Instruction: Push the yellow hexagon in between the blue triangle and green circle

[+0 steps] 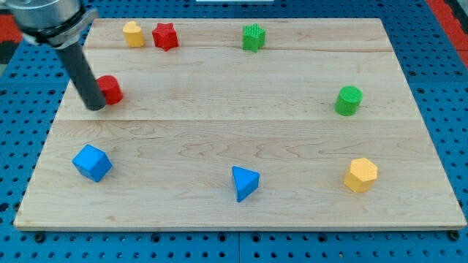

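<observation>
At the frame's left my tip (96, 107) holds nothing, touching a red block (111, 89), while the yellow hexagon (361, 174) sits lower right, below the green circle (349, 100), right of the blue triangle (244, 183).

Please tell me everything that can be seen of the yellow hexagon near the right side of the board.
The yellow hexagon is a small, solid, matte yellow block with six sides, lying flat on the wooden board near the view's bottom right corner. It stands alone; nothing touches it. The green circle is above it, the blue triangle to its left. My tip is far away at the view's left, beside a red block.
</observation>
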Robot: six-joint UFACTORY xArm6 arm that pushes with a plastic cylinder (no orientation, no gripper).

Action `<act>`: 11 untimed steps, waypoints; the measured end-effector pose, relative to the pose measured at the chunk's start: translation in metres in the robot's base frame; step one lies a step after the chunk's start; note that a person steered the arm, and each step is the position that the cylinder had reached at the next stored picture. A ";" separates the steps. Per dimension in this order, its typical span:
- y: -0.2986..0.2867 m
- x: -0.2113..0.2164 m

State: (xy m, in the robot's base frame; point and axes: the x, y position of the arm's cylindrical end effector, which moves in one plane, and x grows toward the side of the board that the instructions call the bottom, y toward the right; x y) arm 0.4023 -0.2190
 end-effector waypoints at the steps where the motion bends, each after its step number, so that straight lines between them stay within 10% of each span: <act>1: 0.022 -0.037; 3: 0.054 -0.094; 8: 0.493 0.150; 11: 0.327 0.134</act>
